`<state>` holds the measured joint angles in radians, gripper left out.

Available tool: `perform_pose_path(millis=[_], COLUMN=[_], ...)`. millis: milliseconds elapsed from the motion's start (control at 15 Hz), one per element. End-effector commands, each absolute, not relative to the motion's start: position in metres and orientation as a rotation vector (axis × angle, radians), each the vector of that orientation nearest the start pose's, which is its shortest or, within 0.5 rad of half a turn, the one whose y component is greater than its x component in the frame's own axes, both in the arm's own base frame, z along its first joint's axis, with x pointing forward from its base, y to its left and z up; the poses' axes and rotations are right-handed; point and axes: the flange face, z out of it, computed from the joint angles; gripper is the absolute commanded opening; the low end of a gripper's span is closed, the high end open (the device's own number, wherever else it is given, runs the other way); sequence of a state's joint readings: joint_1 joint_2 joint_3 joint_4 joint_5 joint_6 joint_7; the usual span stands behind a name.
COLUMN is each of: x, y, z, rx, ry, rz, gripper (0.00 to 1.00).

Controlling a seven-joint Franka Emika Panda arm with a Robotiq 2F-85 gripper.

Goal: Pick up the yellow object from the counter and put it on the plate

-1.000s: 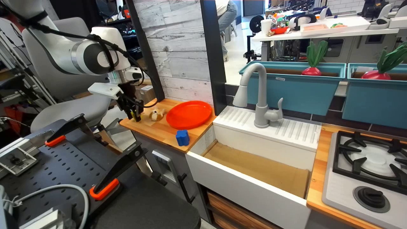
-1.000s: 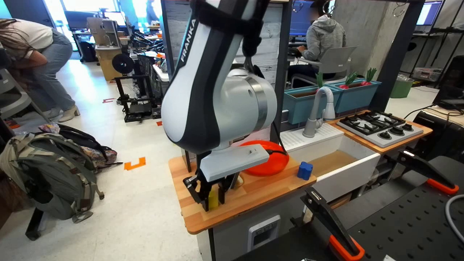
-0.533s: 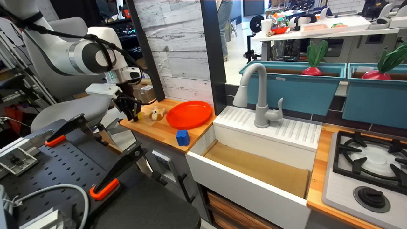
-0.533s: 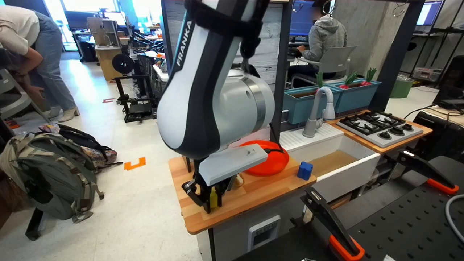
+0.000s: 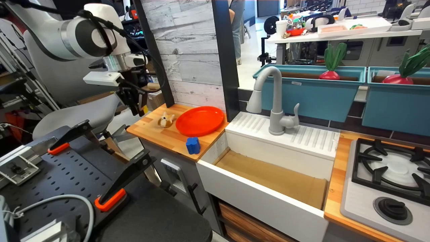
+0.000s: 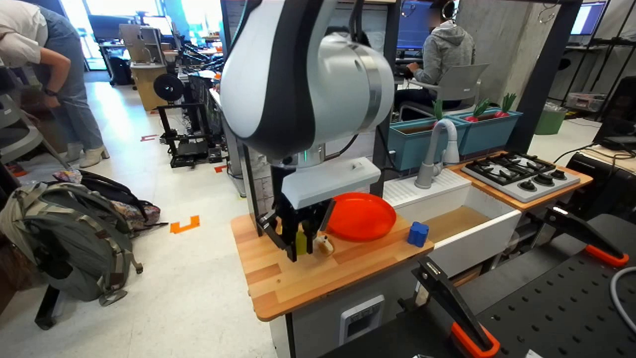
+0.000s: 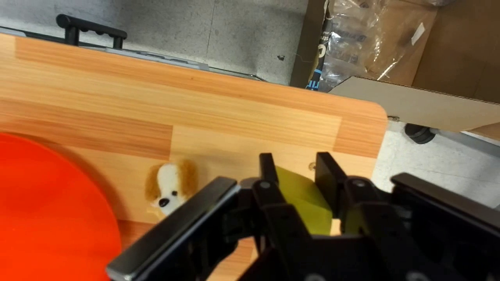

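My gripper (image 7: 295, 166) is shut on the yellow object (image 7: 304, 199), which sits between both fingers in the wrist view. In an exterior view the gripper (image 6: 301, 252) holds the yellow object (image 6: 301, 243) above the wooden counter (image 6: 318, 283), near its far-left part. In an exterior view the gripper (image 5: 140, 109) hides most of the yellow object (image 5: 145, 109). The orange-red plate (image 5: 200, 121) lies flat on the counter (image 5: 158, 137), apart from the gripper. It also shows in an exterior view (image 6: 362, 217) and at the left of the wrist view (image 7: 50, 210).
A small tan-and-white toy dog (image 7: 170, 185) lies between gripper and plate. A blue piece (image 5: 193, 145) stands on the counter near the white sink (image 5: 262, 201). A wooden wall panel (image 5: 195, 50) with dark posts (image 5: 226, 60) rises behind the plate. A cardboard box (image 7: 410, 101) is beyond the counter edge.
My gripper has risen off the counter with the yellow object held between its fingers, and has shifted slightly toward the back. The plate, toy dog and blue piece have not moved.
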<state>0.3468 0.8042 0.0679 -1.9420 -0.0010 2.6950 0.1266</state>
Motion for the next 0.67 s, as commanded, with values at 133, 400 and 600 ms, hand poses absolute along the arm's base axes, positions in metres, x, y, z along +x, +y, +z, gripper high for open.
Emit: perform_pose_path(millis=[133, 400, 600], x=[0.541, 0.558, 0.575], y=[0.184, 0.13, 0.092], z=[0.105, 0.113, 0.111], rx=[-3.078, -3.07, -3.073], ry=[-0.338, -0.203, -0.113], rz=[0.083, 0.069, 0.058], gripper=[0.08, 0.08, 0.08])
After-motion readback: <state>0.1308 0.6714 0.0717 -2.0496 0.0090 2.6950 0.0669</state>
